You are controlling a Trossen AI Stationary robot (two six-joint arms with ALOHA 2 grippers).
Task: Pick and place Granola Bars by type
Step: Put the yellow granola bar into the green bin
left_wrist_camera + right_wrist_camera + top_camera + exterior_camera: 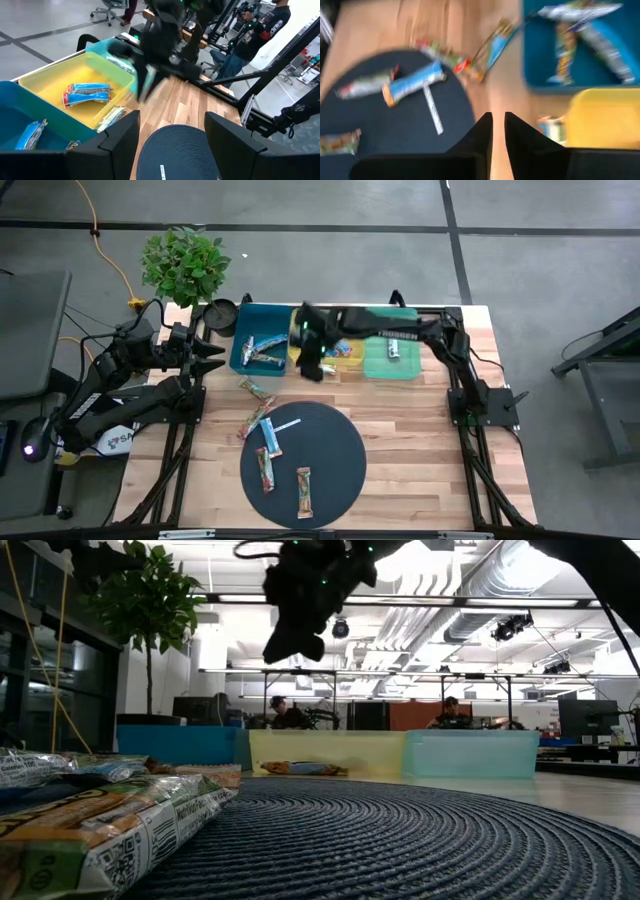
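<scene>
Granola bars lie scattered. On the dark round mat [330, 450] are a blue one [270, 438] and two multicoloured ones [264, 470] [303, 490]. Two more [256, 390] [252, 420] rest on the wood beside it. Silver-white bars [262, 348] lie in the blue bin [243, 330], blue bars [87, 94] in the yellow bin [55, 77], and one bar [393, 350] in the teal bin [405, 370]. My right gripper [498, 125] hangs shut and empty above the yellow bin's near edge. My left gripper [172, 135] waits open at the table's left.
A thin white strip [287, 425] lies on the mat's far part. A potted plant [185, 265] and a dark round object [221, 315] stand at the far left corner. People sit at desks in the room beyond the table.
</scene>
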